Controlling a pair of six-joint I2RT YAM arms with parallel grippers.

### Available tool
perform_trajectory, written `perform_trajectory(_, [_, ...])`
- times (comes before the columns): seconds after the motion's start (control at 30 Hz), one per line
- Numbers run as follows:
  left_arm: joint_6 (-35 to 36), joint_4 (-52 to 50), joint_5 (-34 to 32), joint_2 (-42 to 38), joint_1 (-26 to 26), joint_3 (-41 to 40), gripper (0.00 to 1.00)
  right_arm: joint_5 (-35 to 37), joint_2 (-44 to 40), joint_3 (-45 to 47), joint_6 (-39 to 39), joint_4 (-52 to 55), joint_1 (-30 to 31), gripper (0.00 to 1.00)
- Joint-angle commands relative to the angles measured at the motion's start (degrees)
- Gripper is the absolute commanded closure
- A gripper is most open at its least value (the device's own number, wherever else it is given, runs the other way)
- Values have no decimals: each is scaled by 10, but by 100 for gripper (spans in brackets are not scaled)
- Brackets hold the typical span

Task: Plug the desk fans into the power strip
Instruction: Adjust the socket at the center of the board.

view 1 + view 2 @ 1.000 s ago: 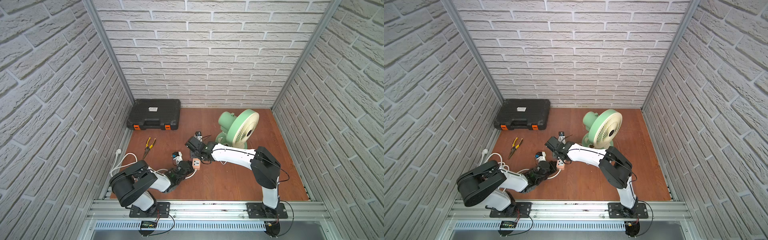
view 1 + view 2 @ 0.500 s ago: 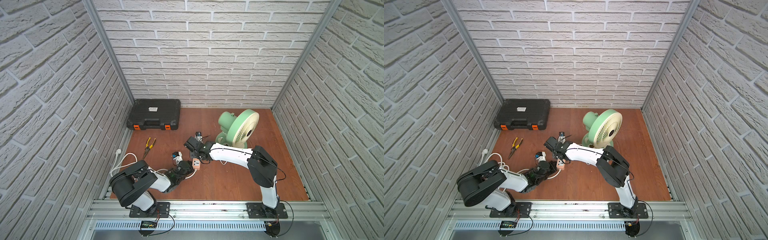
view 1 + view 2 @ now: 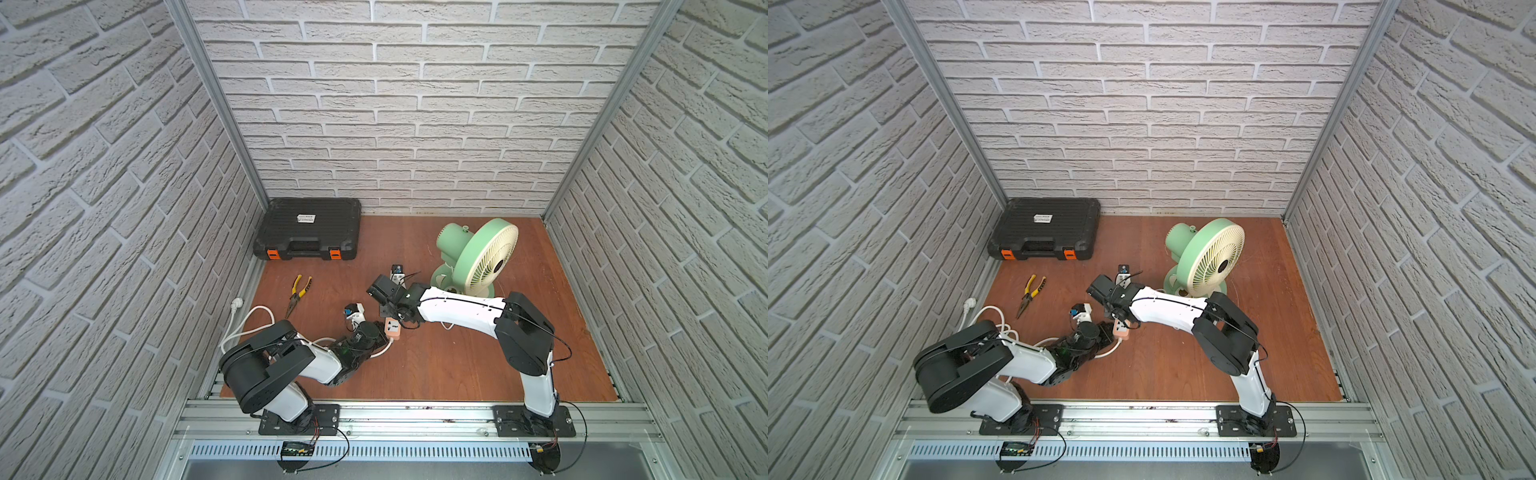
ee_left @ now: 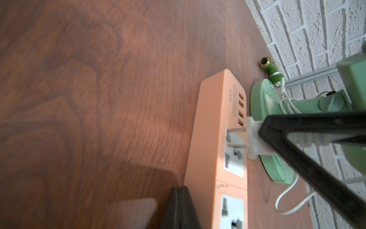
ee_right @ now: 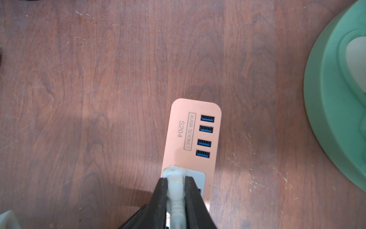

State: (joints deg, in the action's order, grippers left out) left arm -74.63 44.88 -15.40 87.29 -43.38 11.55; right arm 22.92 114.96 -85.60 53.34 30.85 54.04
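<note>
We're mid-insertion: right gripper [image 5: 175, 183] pinches the small white plug [image 4: 253, 136], prongs barely into the peach-orange rectangular power strip [image 5: 184, 138] (left gripper [image 3: 380, 334] fully closed beside it). Next: push straight in.

A mint-green round desk fan [image 3: 478, 257] [image 3: 1208, 259] with a cream front grille stands upright on its round green base, near the back right of the reddish wooden floor, its grille tilted slightly upward. A small peach-orange rectangular power strip [image 3: 392, 328] [image 3: 1120, 328] [image 4: 213, 128] [image 5: 184, 138] lies flat and face up near that base, with four blue USB ports at one end and two white sockets behind them. The fan's small white plug [image 4: 254, 138] [image 5: 174, 174] stands square over the socket next to the USB ports, its two metal pins entering it, most of their length bare. The thin white cord [image 5: 176, 214] trails from the plug.
</note>
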Motion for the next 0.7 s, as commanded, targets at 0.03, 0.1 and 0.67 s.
perform_trajectory(0.03, [1, -3, 9, 12, -4, -7, 100, 7, -13, 3, 10, 21, 8, 97])
perform_trajectory(0.1, [1, -1, 9, 14, -4, -7, 100, 9, -12, 2, 12, 23, 8, 97])
perform_trajectory(0.67, [1, 7, 11, 28, -5, -6, 100, 14, -13, 5, 27, 38, 9, 97])
